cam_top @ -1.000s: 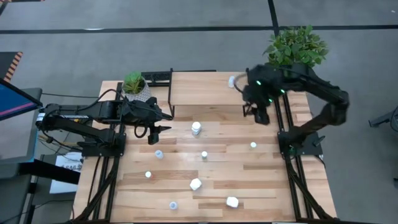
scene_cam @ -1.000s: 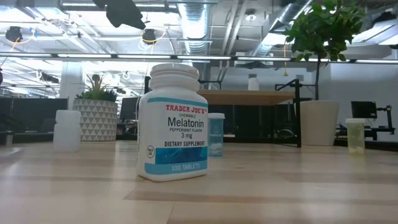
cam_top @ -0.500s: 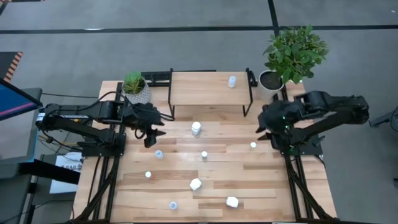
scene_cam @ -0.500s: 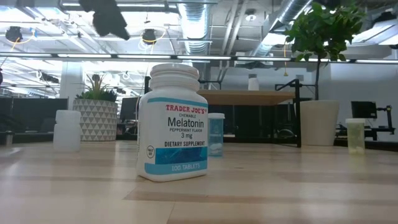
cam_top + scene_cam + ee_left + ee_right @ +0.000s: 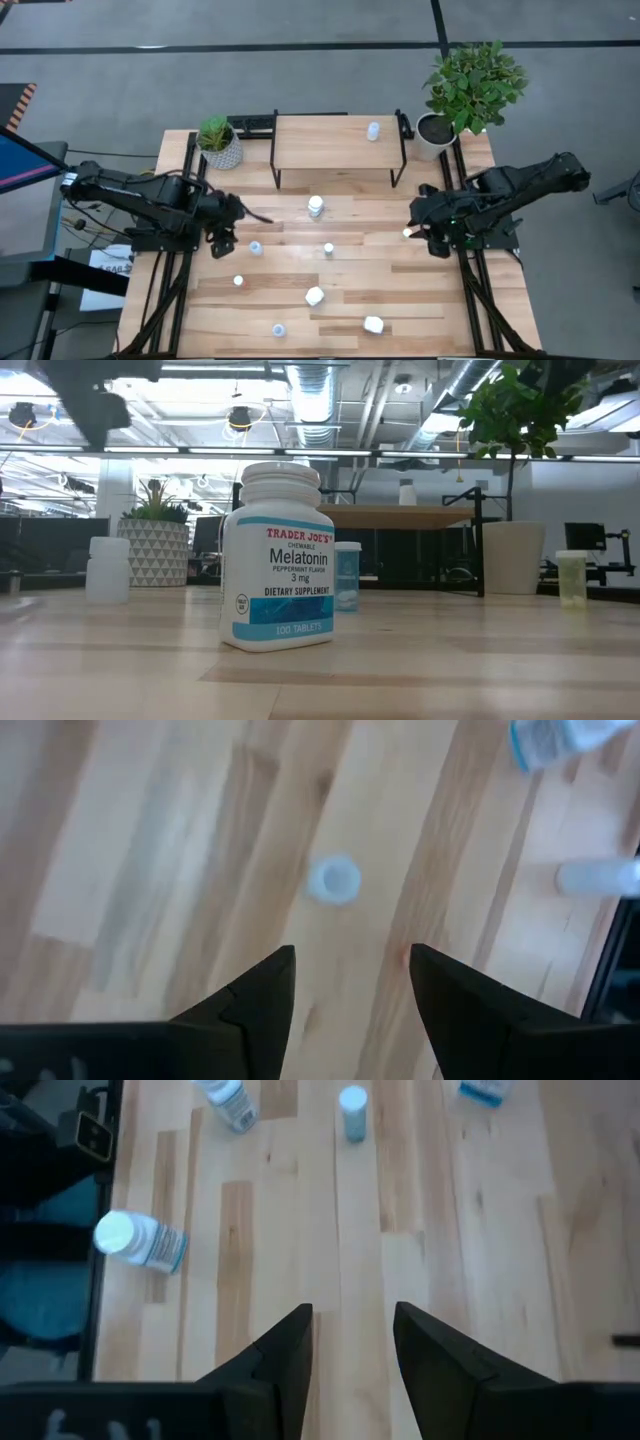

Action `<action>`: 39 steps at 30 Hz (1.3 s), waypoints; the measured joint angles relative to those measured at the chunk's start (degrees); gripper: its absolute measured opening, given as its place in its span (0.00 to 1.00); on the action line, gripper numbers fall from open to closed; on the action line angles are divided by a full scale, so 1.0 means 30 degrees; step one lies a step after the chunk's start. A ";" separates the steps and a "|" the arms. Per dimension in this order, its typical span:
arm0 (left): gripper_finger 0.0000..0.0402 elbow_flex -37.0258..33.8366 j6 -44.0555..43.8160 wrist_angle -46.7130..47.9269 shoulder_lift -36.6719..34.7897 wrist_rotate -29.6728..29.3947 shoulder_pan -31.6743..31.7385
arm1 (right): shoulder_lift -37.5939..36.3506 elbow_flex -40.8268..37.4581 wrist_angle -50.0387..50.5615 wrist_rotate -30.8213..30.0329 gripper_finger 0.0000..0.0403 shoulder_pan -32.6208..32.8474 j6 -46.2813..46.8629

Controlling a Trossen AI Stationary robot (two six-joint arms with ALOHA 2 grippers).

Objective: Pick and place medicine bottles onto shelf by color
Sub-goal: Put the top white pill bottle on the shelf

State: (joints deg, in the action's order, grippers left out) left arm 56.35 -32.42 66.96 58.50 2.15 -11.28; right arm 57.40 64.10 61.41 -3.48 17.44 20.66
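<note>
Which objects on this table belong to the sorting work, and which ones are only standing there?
Belong to the job:
- shelf, one white bottle already on it
- large white bottle
- pale-blue bottle
- small bottles scattered on the table

Just standing there:
- small potted plant
- large potted plant

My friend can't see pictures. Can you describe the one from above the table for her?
Two dark robot arms reach over a wooden table scattered with small medicine bottles. One white bottle stands on the small shelf at the back, with a potted plant beside it.
</note>
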 joint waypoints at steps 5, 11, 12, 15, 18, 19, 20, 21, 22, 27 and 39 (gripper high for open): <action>0.46 -0.1158 -0.0879 -0.0131 0.0004 -0.0015 -0.1434 | 0.0656 0.0000 -0.1041 -0.0846 0.40 0.0179 -0.0530; 0.46 -0.2580 -0.1828 -0.0732 0.0006 -0.0453 -0.2464 | 0.1322 0.0000 -0.1301 -0.0883 0.40 0.0179 -0.0851; 0.46 -0.2841 -0.1863 -0.1093 0.0006 -0.0462 -0.2553 | 0.1342 0.0000 -0.1267 -0.0883 0.39 0.0171 -0.0851; 0.46 -0.3713 -0.1876 -0.2221 0.0006 -0.0489 -0.2819 | 0.1588 0.0007 -0.1536 -0.0883 0.39 0.0171 -0.0858; 0.46 -0.4680 -0.2135 -0.4338 0.0006 -0.0495 -0.2902 | 0.1669 -0.0009 -0.1659 -0.0883 0.39 0.0171 -0.0894; 0.46 -0.4951 -0.2206 -0.4806 0.0006 -0.0501 -0.2902 | 0.1763 0.0020 -0.1806 -0.0883 0.39 0.0171 -0.0902; 0.46 -0.5187 -0.2219 -0.5118 0.0006 -0.0506 -0.2902 | 0.1841 0.0022 -0.1845 -0.0883 0.39 0.0171 -0.0902; 0.46 -0.5435 -0.2224 -0.5561 0.0006 -0.0502 -0.2902 | 0.1913 -0.0013 -0.1751 -0.0883 0.40 0.0171 -0.0902; 0.46 -0.5690 -0.2228 -0.6004 0.0006 -0.0509 -0.2895 | 0.1952 -0.0022 -0.1675 -0.0883 0.40 0.0171 -0.0902; 0.46 -0.6417 -0.2224 -0.6230 0.0071 -0.1518 -0.2902 | 0.2227 -0.0009 -0.1701 -0.0883 0.39 0.0171 -0.0897; 0.46 -0.6750 -0.0756 -0.7542 0.3323 -0.3150 -0.2888 | 0.2369 0.0000 -0.1741 -0.0883 0.38 0.0171 -0.0894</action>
State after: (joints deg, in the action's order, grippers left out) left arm 36.10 -34.69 44.33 68.47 -7.30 -19.94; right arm 64.51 64.10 56.18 -6.13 17.96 17.98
